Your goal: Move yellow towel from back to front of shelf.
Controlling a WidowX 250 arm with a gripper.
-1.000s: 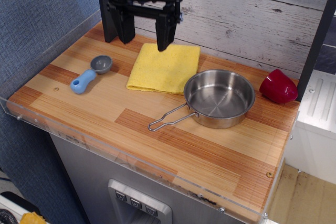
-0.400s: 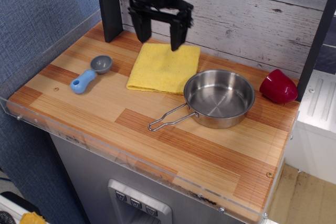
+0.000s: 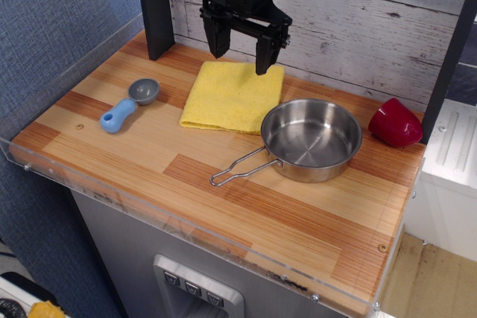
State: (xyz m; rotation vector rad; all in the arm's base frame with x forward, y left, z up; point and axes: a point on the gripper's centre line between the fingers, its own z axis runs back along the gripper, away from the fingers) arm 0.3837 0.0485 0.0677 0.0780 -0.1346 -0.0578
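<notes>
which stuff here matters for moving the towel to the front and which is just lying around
Job: towel, shelf, gripper with fingers open above the towel's back edge.

Lying about: pan, blue scoop, red cup.

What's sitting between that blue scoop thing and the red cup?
In the only camera view, the yellow towel and the steel pan lie between the blue scoop and the red cup, towel nearer the scoop.
</notes>
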